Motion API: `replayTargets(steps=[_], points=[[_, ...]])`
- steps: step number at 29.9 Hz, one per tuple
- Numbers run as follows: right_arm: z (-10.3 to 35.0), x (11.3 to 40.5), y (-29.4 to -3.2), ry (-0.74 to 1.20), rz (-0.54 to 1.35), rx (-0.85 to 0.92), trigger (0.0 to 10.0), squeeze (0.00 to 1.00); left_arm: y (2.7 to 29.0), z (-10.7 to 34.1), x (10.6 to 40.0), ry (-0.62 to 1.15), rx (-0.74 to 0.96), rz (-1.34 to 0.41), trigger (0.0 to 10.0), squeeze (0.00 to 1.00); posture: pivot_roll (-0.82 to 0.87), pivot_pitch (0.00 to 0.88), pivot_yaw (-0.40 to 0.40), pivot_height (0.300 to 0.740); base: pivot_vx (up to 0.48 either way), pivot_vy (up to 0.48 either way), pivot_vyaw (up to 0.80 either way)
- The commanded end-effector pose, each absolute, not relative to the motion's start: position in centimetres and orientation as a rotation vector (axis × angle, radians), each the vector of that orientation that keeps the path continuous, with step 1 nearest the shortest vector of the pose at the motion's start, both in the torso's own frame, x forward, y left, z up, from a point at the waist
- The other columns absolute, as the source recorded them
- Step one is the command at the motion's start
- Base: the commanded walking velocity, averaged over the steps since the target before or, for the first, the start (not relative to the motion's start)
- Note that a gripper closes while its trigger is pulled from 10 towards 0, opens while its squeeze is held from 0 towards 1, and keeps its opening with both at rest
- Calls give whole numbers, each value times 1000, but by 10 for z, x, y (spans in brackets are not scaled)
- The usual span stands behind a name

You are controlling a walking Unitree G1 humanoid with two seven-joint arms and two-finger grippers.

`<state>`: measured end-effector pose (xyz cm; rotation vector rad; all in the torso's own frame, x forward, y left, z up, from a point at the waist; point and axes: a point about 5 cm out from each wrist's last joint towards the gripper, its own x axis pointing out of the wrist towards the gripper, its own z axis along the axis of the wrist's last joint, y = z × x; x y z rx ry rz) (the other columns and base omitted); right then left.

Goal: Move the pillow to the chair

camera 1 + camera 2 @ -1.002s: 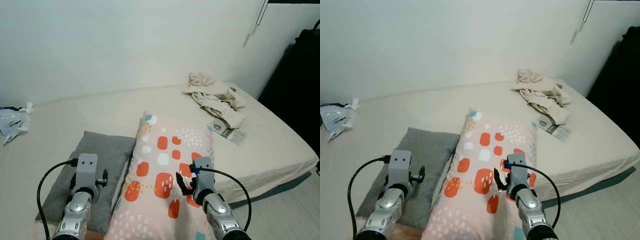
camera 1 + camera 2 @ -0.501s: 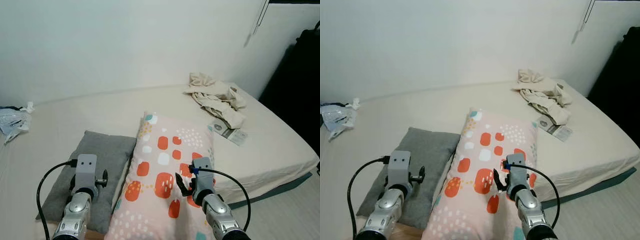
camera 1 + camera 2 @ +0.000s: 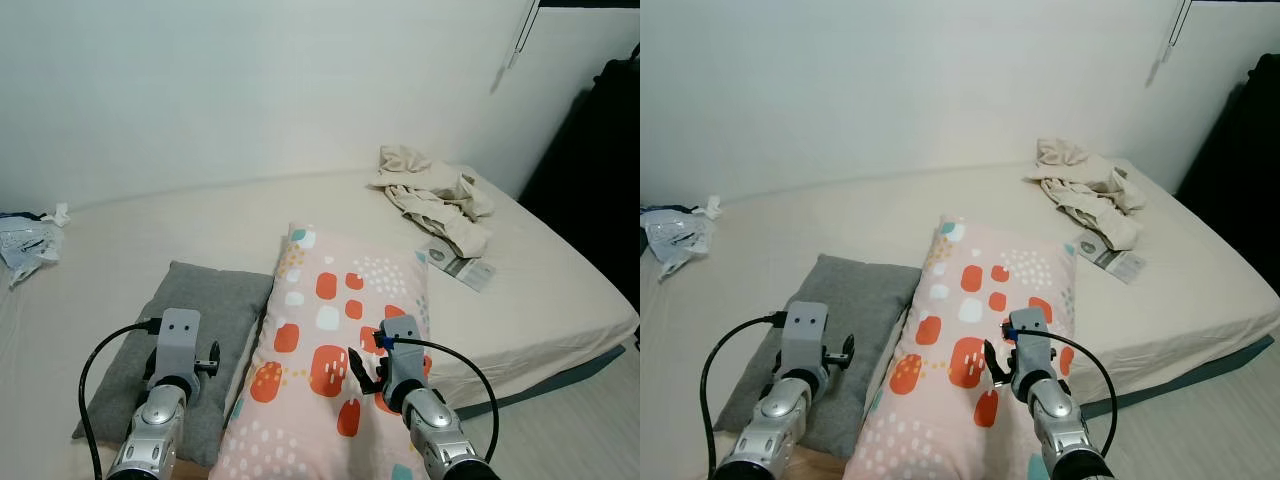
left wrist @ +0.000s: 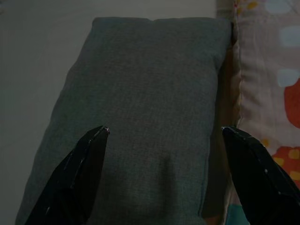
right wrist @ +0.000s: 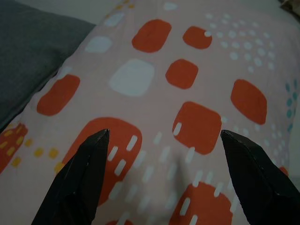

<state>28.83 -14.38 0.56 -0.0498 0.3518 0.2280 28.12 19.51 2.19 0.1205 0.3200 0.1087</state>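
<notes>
Down on the cream bed (image 3: pixel 180 225), the patterned pillow (image 3: pixel 330 340) lies lengthwise, pink with orange, white and teal blocks, its near end reaching the near edge of the mattress and its far end pointing toward the white wall (image 3: pixel 250 80). Just to its left, touching along one long edge, sits a smaller grey cushion (image 3: pixel 195 320).

Over the patterned pillow hangs the right gripper (image 5: pixel 164 154); its two black fingers (image 5: pixel 82 183) are spread wide with nothing between them, and the pillow's orange squares show in the gap. From the head camera the same gripper (image 3: pixel 365 372) sits above the near right part of the pillow, though whether the fingertips actually touch the fabric is hard to judge from here.

Above the grey cushion, the left gripper (image 4: pixel 164 164) is likewise spread wide and holds nothing, its fingers (image 4: pixel 77 173) framing the cushion's near half; the seam where cushion meets pillow runs beside one fingertip. Seen from the head, the left wrist (image 3: pixel 178 345) is over the cushion's near end, with a black cable (image 3: pixel 95 370) looping out to the left.

At the far right corner of the bed lies a heap of crumpled beige clothes (image 3: pixel 435 195), and just nearer than it a small printed packet (image 3: pixel 458 263). At the far left edge rests a crinkled plastic bag (image 3: pixel 25 240). A large black bag or suitcase (image 3: pixel 600 170) stands at the right.
</notes>
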Motion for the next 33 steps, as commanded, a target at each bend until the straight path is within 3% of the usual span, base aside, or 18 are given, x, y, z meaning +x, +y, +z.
replayTargets(steps=[1, 14, 33], points=[[4, 289, -142, 372, 225, -44, 10000, 0, 192, 22, 282, 326, 130, 93, 10000, 0, -5, 52, -39, 740, 0, -247, 0], [5, 287, -149, 354, 185, -36, 10000, 0, 184, 21, 285, 336, 145, 42, 10000, 0, -34, 54, -20, 740, 0, -312, 0], [7, 290, -154, 364, 215, -73, 10000, 0, 186, 17, 282, 351, 100, 97, 10000, 0, -36, 52, -56, 740, 0, 0, 0]])
